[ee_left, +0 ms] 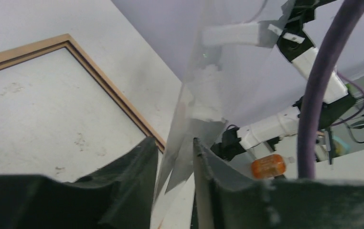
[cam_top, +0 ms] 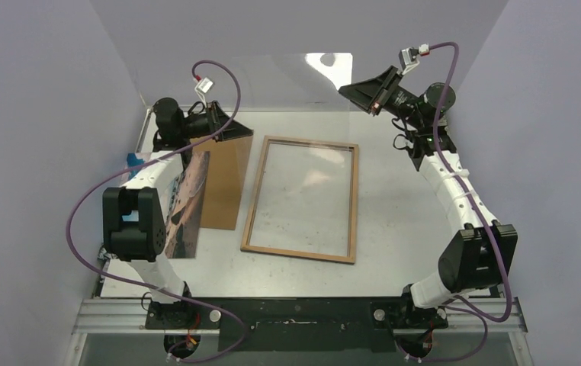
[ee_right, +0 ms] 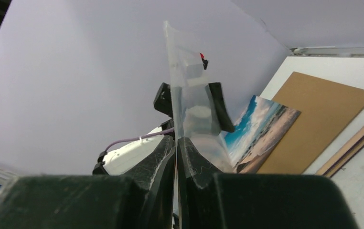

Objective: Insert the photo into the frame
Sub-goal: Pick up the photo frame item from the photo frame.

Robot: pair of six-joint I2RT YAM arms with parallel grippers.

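- Right gripper (ee_right: 176, 140): jaws clamped on the edge of a clear pane (ee_right: 189, 95), which stands upright from them.
- Left gripper (ee_left: 175, 143): jaws apart on either side of the pane's other end, with a gap showing. I cannot tell whether either finger touches the sheet.
- The pane hangs in the air between the two grippers, over the far side of the table (cam_top: 394, 229), at 12 o'clock from the frame.
- Frame (cam_top: 295, 252): flat on the table at mid-table, wood-brown side up, its opening showing the table surface.
- Board (cam_top: 223, 183): plain brown, flat, just beside the frame at its 9 o'clock.
- Photo (cam_top: 188, 206): picture side up at the board's 9 o'clock, its edge overlapping the board and partly hidden under the left arm. It is not in the frame.
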